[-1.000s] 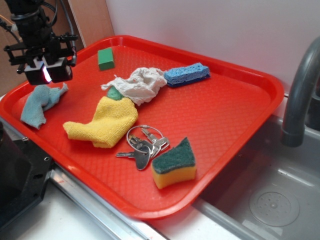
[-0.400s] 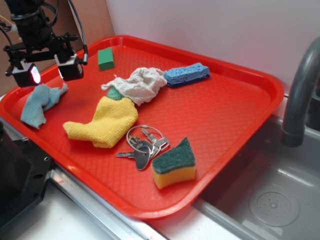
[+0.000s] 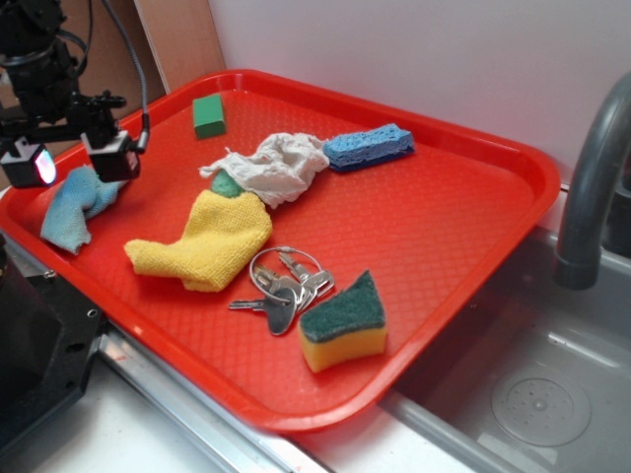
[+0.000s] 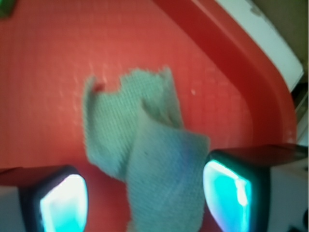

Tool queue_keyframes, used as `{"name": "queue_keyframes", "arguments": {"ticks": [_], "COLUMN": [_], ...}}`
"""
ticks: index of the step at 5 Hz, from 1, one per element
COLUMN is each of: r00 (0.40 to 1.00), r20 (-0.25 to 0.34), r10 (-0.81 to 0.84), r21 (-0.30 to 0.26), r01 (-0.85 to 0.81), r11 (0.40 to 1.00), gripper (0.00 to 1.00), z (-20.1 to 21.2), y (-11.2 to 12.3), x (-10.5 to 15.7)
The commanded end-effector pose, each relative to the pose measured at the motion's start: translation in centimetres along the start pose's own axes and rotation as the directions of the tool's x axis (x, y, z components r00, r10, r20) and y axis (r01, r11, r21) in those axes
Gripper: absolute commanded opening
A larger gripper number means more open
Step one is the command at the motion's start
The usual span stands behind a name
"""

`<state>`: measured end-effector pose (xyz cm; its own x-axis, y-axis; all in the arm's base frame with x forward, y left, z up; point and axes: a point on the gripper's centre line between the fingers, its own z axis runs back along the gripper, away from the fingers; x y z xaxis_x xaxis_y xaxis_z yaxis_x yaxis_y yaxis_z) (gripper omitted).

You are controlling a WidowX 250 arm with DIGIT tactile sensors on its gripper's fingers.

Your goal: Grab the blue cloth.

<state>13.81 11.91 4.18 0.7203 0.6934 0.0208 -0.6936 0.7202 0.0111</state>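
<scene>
Your blue cloth point(image 3: 71, 209) lies crumpled at the far left corner of the red tray point(image 3: 463, 236), close to the tray's left rim. In the wrist view the blue cloth point(image 4: 145, 154) shows as a folded, rumpled strip running up between the two lit fingertips, with one flap turned over on itself.

The gripper point(image 3: 71, 163) hangs directly over the cloth with its jaws spread wide — one pad to each side of the fabric, neither closed on it. From the wrist view the gripper point(image 4: 145, 203) has the cloth lying in the gap; the right fingertip point(image 4: 227, 193) looks to be just at the cloth's edge, while the left one sits apart from it over bare tray. You cannot tell from either view whether the tips touch the tray floor.

Moving outward, you see the yellow cloth point(image 3: 202, 239) near the tray's middle-left, well apart from the blue one. A white rag point(image 3: 271, 165) sits just behind it, overlapping a bit of green at the yellow cloth's top edge. Behind that lies a blue sponge point(image 3: 368, 146), and a small green block point(image 3: 208, 115) rests near the back rim. Toward the front, a bunch of keys point(image 3: 281, 286) lies beside a yellow sponge with a green top point(image 3: 343, 323) — the two touching. A grey tap point(image 3: 592, 187) rises at the right over a sink point(image 3: 523, 394).
</scene>
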Motion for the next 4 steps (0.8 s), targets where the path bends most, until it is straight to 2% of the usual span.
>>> {"name": "queue_keyframes", "arguments": {"ticks": [1,2,3,4], "r00": [0.997,0.994,0.993,0.991], "r20": [0.022,-0.013,-0.011,-0.003], "r10": [-0.075,-0.111,-0.116,-0.134], "r21": [-0.002,-0.008,-0.013,-0.02], "r01": [0.075,0.111,0.115,0.134], "r11": [0.997,0.994,0.993,0.991], "gripper": [1.0,1.0,0.0,0.0], "z": [-1.7,-3.9,-4.6,-4.0], "y": [2.5,1.2,0.3,-0.3], "x": [-0.3,0.6,0.7,0.6]}}
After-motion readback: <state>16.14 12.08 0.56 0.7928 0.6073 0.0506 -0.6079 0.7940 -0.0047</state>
